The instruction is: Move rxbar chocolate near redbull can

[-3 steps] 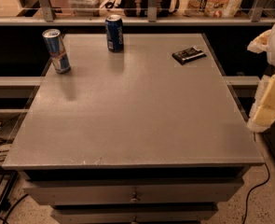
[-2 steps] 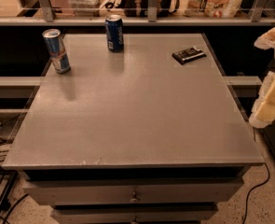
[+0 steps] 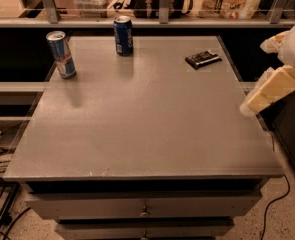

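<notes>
The rxbar chocolate (image 3: 203, 59) is a flat black bar lying at the table's far right. The redbull can (image 3: 62, 54) is slim, silver and blue, and stands upright at the far left edge. My gripper (image 3: 256, 77) is at the right side of the view, above the table's right edge. It is nearer than the bar and to its right, not touching it. Its cream fingers (image 3: 270, 91) stand apart, open and empty.
A wider dark-blue Pepsi can (image 3: 123, 35) stands at the back between the redbull can and the bar. The grey table (image 3: 137, 124) has drawers below. A railing and shelf with bags run behind it. Cables lie on the floor at both sides.
My gripper has moved a little left, so its lower finger now reaches over the table's right edge. The cans and bar have not moved.
</notes>
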Controlling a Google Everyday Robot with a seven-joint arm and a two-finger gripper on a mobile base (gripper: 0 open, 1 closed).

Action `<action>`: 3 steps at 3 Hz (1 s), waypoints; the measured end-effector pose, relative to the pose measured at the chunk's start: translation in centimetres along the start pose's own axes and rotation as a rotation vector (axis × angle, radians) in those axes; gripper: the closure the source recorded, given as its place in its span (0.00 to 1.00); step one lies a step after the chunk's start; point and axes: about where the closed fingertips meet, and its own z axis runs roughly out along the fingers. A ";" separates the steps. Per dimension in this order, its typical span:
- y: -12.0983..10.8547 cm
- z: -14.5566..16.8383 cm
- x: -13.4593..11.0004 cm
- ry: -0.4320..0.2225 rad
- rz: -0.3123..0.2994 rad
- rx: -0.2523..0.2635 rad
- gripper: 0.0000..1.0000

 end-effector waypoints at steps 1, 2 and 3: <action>-2.5 3.5 -1.8 -0.087 0.038 -0.007 0.00; -5.6 7.8 -3.5 -0.145 0.079 -0.012 0.00; -5.6 7.8 -3.5 -0.145 0.079 -0.012 0.00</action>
